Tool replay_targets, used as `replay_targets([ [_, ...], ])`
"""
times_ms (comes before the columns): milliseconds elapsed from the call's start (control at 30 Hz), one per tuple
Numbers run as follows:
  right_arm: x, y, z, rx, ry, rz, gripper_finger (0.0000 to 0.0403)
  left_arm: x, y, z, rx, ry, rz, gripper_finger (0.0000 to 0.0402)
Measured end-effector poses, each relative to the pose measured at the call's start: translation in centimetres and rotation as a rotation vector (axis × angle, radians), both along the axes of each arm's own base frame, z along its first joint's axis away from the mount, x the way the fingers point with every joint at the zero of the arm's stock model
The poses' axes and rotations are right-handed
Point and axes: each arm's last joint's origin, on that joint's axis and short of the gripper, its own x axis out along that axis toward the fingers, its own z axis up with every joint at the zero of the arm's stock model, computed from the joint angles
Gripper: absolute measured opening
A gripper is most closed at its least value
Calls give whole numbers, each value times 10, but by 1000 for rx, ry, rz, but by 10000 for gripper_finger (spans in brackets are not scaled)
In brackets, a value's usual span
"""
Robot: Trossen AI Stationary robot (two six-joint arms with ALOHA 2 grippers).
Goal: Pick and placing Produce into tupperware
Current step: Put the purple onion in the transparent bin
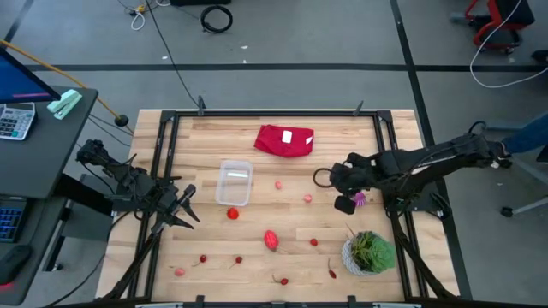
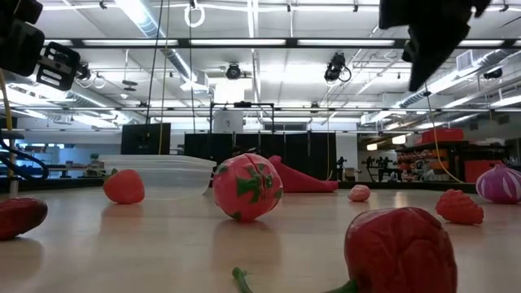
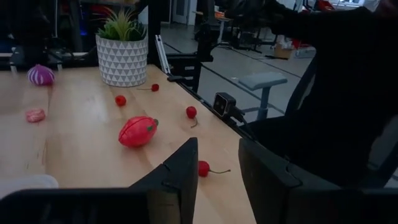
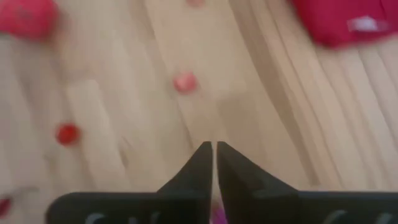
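Purple produce piece (image 1: 360, 198) beside right gripper (image 1: 346, 203), fingers pressed together, nothing visibly held.
Still scattered: red produce; clear tupperware (image 1: 234, 182) empty. Next: open, straddle, grip, carry. Left gripper (image 1: 187, 208) parted, idle.

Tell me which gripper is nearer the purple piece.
Right. The right gripper hangs directly beside the purple piece, while the left gripper sits across the table, past the tupperware.
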Motion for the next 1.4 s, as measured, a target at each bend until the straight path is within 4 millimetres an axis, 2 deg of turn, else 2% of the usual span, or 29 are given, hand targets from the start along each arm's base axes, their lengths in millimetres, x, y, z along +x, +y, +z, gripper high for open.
replay_targets([
  [200, 6, 2, -22, 21, 165, -55, 123, 0, 0, 0, 3, -2, -1, 128],
  [400, 12, 2, -33, 51, 196, -276, 191, 0, 0, 0, 3, -2, -1, 135],
  [567, 5, 2, -38, 61, 306, -427, 226, 0, 0, 0, 3, -2, -1, 132],
  [700, 2, 1, -41, 57, 333, -537, 239, 0, 0, 0, 3, -2, -1, 129],
  [833, 4, 2, -45, 61, 328, -577, 242, 0, 0, 0, -1, 0, 0, 133],
  [1100, -12, -1, -76, 65, 441, -602, 247, 0, 0, 0, -6, 5, 1, 143],
  [1233, -22, -2, -87, 74, 466, -654, 255, 0, 0, 0, -7, 5, 0, 146],
  [1400, -28, -2, -96, 91, 498, -638, 265, 0, 0, 0, -7, 5, 0, 143],
])
